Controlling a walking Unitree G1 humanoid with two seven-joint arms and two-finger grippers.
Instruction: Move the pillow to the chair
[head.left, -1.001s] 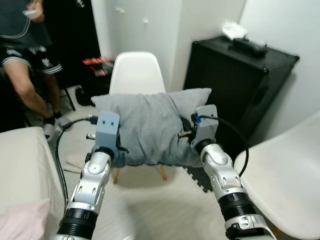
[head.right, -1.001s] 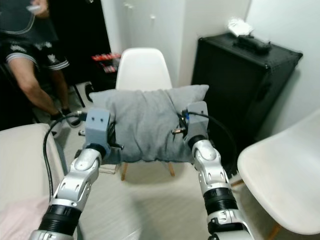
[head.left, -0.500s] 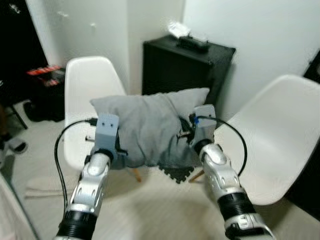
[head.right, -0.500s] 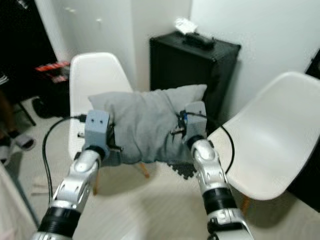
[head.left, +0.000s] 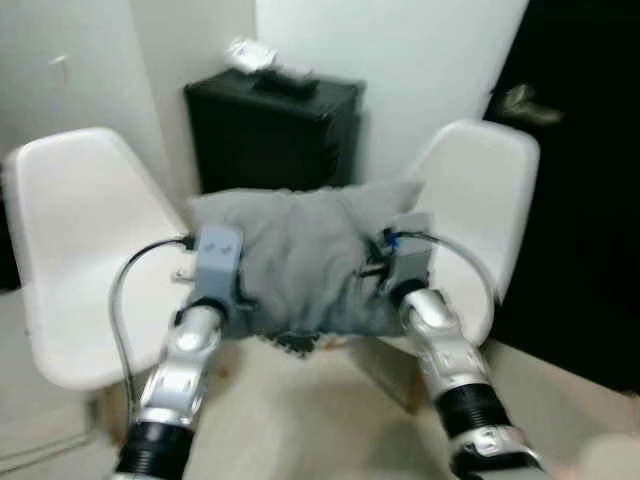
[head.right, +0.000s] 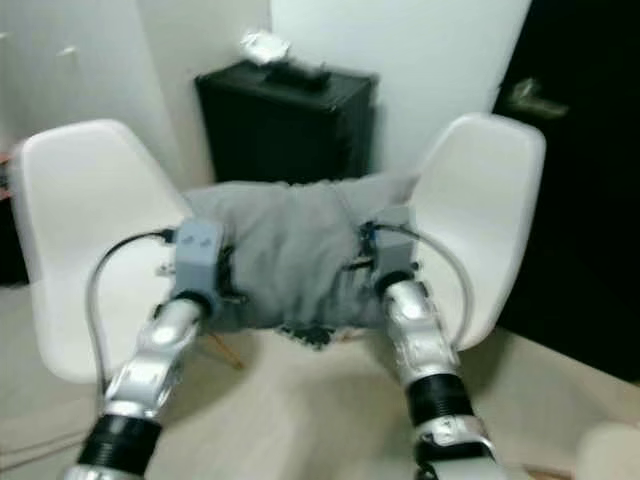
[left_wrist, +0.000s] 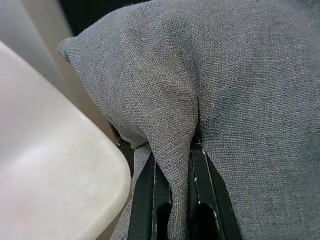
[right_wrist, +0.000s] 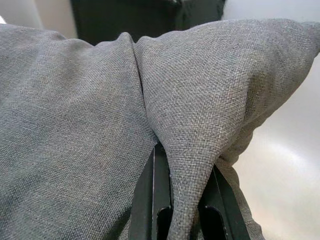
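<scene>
grey pillow (head.left: 300, 255) is up in the air between two white chairs. left gripper (left_wrist: 172, 195) and right gripper (right_wrist: 182, 200) are each pinched tight on a fold of it, one per side.

Against the white wall at the upper middle of the head view stands a black case (head.left: 275, 135), boxy and dark, with a crumpled whitish bundle (head.left: 247, 52) and a flat black object (head.left: 287, 83) lying on its top. A dark door (head.left: 585, 190) takes up the right edge, a handle (head.left: 525, 100) showing near its upper part. Pale flooring (head.left: 300, 420) runs along the bottom.
</scene>
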